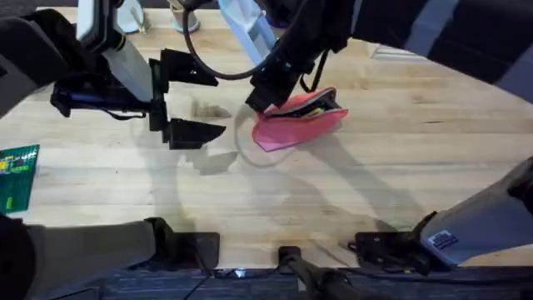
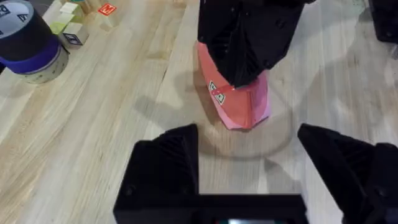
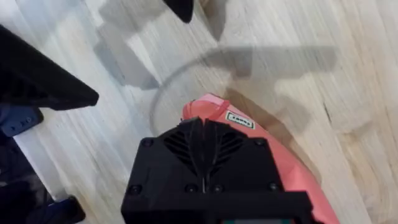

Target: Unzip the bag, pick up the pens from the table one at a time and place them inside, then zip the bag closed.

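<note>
Left gripper [image 1: 185, 98] hangs near the table [image 1: 350, 208], fingers spread wide, holding nothing, mouth facing the bag [image 1: 300, 125].

Pink bag lies mid-table, just beyond it. Right gripper [image 1: 265, 98] is down on the bag's left end, fingers pressed together there; we can't tell whether they pinch the zipper pull or just fabric.

We see something dark and orange in the open mouth, probably the pens. We judge we're at the zip-close step: left stays open off the bag, right pulls the slider along.
</note>
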